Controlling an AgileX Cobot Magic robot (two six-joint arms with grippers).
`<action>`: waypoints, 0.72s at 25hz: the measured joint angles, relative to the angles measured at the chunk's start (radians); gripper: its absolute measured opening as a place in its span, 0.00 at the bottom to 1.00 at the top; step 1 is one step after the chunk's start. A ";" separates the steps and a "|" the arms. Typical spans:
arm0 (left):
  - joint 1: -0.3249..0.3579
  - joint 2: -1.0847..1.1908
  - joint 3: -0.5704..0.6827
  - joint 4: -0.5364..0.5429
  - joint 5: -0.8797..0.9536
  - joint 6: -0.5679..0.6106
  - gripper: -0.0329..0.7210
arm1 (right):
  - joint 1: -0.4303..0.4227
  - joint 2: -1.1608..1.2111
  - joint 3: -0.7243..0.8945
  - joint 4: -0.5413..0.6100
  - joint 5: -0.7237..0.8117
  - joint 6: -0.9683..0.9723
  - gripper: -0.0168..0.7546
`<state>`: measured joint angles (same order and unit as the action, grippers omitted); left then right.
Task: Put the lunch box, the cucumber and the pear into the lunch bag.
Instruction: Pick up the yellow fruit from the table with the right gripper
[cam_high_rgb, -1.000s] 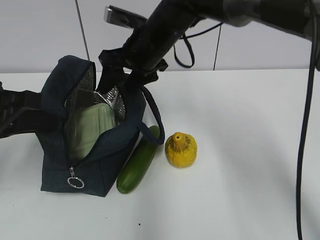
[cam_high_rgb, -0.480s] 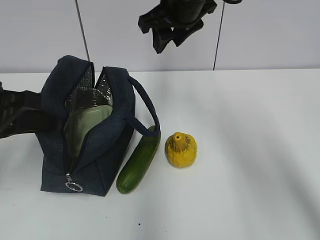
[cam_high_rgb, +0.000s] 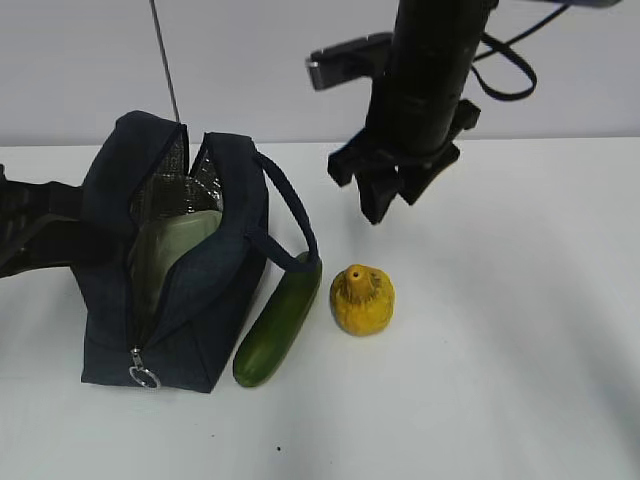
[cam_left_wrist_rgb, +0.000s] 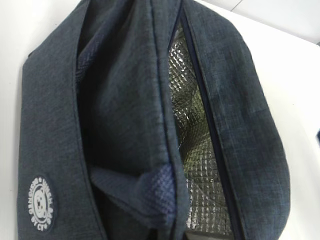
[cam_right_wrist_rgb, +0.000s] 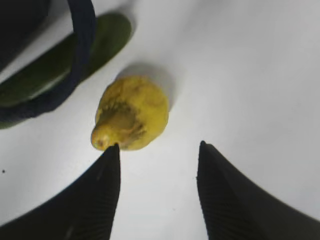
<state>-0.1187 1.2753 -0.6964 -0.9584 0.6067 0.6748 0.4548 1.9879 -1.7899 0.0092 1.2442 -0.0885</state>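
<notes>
Swinging down from above the lunch bag (cam_high_rgb: 180, 270), the right hand (cam_high_rgb: 390, 200) now hangs open and empty just beyond the pear (cam_high_rgb: 362, 299), nearer than the left.

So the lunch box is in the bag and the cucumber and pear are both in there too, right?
Not quite. The lunch box is in the lunch bag, but the exterior view shows the cucumber and pear lying on the table beside it.
</notes>
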 joint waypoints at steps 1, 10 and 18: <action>0.000 0.000 0.000 0.000 0.000 0.000 0.02 | 0.002 0.002 0.022 0.000 0.000 0.000 0.53; 0.000 0.026 0.000 0.000 0.000 0.000 0.02 | 0.044 0.057 0.057 0.027 -0.010 -0.093 0.62; 0.000 0.029 0.000 0.000 0.000 0.000 0.02 | 0.070 0.103 0.057 0.007 -0.016 -0.110 0.65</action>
<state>-0.1187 1.3042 -0.6964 -0.9584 0.6067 0.6748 0.5250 2.0905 -1.7326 0.0164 1.2283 -0.1989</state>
